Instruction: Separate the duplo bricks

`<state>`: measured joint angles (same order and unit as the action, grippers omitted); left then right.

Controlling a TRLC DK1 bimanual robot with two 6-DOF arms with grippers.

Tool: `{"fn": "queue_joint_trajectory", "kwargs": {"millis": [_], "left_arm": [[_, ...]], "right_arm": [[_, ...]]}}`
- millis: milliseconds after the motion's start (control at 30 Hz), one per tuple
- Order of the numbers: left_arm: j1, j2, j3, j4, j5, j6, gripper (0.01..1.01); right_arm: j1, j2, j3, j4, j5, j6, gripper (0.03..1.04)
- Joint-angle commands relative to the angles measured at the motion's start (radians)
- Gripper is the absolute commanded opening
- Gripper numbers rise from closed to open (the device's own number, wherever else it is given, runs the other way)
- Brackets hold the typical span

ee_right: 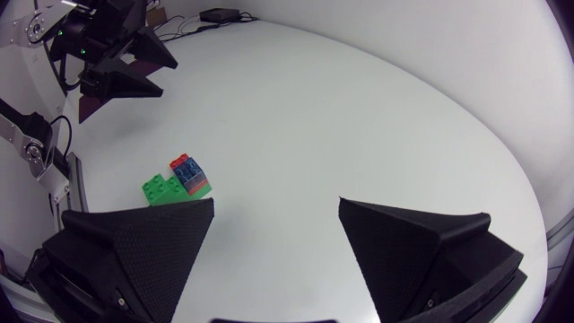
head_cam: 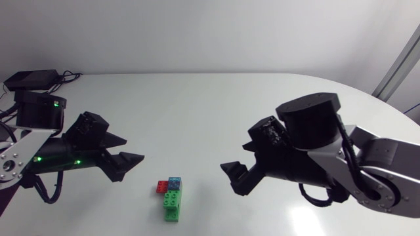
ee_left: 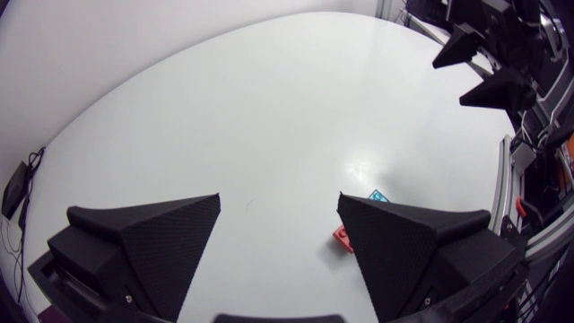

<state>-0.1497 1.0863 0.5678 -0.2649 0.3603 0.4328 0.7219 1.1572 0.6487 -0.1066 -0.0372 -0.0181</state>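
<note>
A small cluster of duplo bricks (head_cam: 170,194) sits on the white table (head_cam: 210,111), toward 6 o'clock from the table's centre in the overhead view. The bricks are pressed together. A bright green brick (head_cam: 172,202) with round studs is the largest. A small blue brick (head_cam: 174,183) is at the green brick's far end, and a small red brick (head_cam: 161,187) touches the blue one's side. The left gripper (head_cam: 131,149) hangs at about 10 o'clock from the cluster. Its two black wedge fingers are spread wide and hold nothing. The right gripper (head_cam: 235,157) hangs at about 2 o'clock, also spread wide and empty. Both grippers are apart from the bricks.
</note>
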Motion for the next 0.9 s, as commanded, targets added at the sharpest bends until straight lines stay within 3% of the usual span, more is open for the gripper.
{"fn": "queue_joint_trajectory", "kwargs": {"millis": [0, 167, 367, 567, 867], "left_arm": [[-0.019, 0.024, 0.0, -0.016, 0.006, 0.093, 0.916], [-0.042, 0.038, -0.031, -0.043, 0.054, 0.188, 0.918], [-0.034, 0.053, -0.051, -0.063, 0.115, 0.267, 0.916], [-0.031, 0.089, -0.051, -0.086, 0.158, 0.313, 0.916], [-0.025, 0.096, -0.048, -0.097, 0.183, 0.356, 0.916]], "right_arm": [[0.033, 0.036, 0.032, -0.022, -0.004, 0.014, 1.0], [0.108, 0.055, 0.08, -0.073, 0.089, -0.003, 1.0], [0.148, 0.134, 0.123, -0.09, 0.072, -0.034, 1.0], [0.128, 0.242, 0.175, -0.105, -0.079, -0.175, 1.0], [0.206, 0.434, 0.295, -0.248, -0.081, -0.367, 1.0]]}}
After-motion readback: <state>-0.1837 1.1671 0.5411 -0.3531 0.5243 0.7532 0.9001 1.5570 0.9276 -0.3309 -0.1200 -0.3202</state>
